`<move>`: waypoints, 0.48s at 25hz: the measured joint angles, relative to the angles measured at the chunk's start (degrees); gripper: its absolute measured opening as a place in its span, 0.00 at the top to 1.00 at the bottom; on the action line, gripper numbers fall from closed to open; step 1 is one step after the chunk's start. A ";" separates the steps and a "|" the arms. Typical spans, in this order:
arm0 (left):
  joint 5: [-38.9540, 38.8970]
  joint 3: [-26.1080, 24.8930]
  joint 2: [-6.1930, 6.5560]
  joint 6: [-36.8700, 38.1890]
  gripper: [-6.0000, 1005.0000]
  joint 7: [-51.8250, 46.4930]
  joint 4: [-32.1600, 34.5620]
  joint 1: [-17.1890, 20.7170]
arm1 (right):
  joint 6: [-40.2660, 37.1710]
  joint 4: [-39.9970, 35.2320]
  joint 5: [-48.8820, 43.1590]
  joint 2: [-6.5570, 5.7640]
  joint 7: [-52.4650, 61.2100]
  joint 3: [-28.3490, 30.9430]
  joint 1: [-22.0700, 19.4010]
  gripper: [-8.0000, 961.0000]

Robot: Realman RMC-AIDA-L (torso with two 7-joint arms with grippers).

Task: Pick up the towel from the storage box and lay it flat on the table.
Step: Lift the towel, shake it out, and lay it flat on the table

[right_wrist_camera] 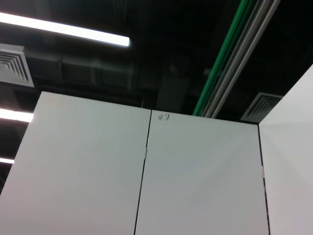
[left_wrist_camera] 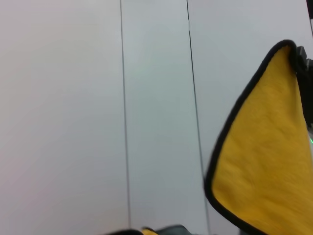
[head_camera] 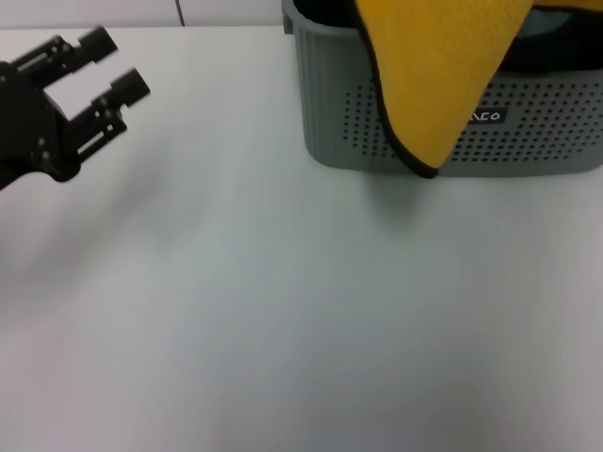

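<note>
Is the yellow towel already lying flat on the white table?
No: in the head view the towel hangs over the front wall of the storage box, its corner drooping toward the table, not spread on it.

Soft, even light is spread over the table (head_camera: 283, 311), and only a faint grey shadow is cast beneath the left gripper (head_camera: 113, 66), which is rendered slightly blurred. A thin dark shadow is seen under the storage box (head_camera: 528, 141), far to that gripper's side. The towel (head_camera: 433, 75) is lit brightly, without glare. In the right wrist view a ceiling strip light (right_wrist_camera: 63, 29) is blown out against dark surroundings, while pale panels (right_wrist_camera: 146, 176) are evenly lit.
</note>
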 joint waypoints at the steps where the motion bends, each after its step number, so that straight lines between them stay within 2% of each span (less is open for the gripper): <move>1: -0.28 -0.59 -0.12 -0.01 0.48 1.14 -0.62 -0.25 | 0.16 0.35 -0.39 -0.07 -0.21 0.03 0.54 0.99; 4: -0.93 -1.22 -0.17 0.12 0.48 2.91 -1.67 -0.81 | 0.21 0.87 -1.34 -0.39 -0.47 0.04 2.19 0.99; 6: -1.14 -1.10 0.28 0.55 0.48 2.82 -2.67 -1.40 | 0.01 0.95 -1.66 -0.67 -0.47 -0.01 2.90 0.99; 7: -1.15 -0.99 0.65 1.11 0.48 2.24 -3.15 -1.82 | -0.20 0.98 -1.75 -0.85 -0.38 -0.02 3.17 0.99; 8: -0.97 -0.80 1.72 3.30 0.48 -0.05 -4.77 -2.85 | -0.96 1.03 -1.76 -1.20 0.22 -0.03 3.52 0.99; 9: -0.97 -0.80 1.72 3.30 0.48 -0.05 -4.77 -2.85 | -0.96 1.03 -1.76 -1.20 0.22 -0.03 3.52 0.99; 12: -0.22 -0.36 3.22 7.89 0.48 -3.11 -7.45 -4.50 | -2.79 1.42 -1.65 -1.59 1.76 -0.05 4.14 0.99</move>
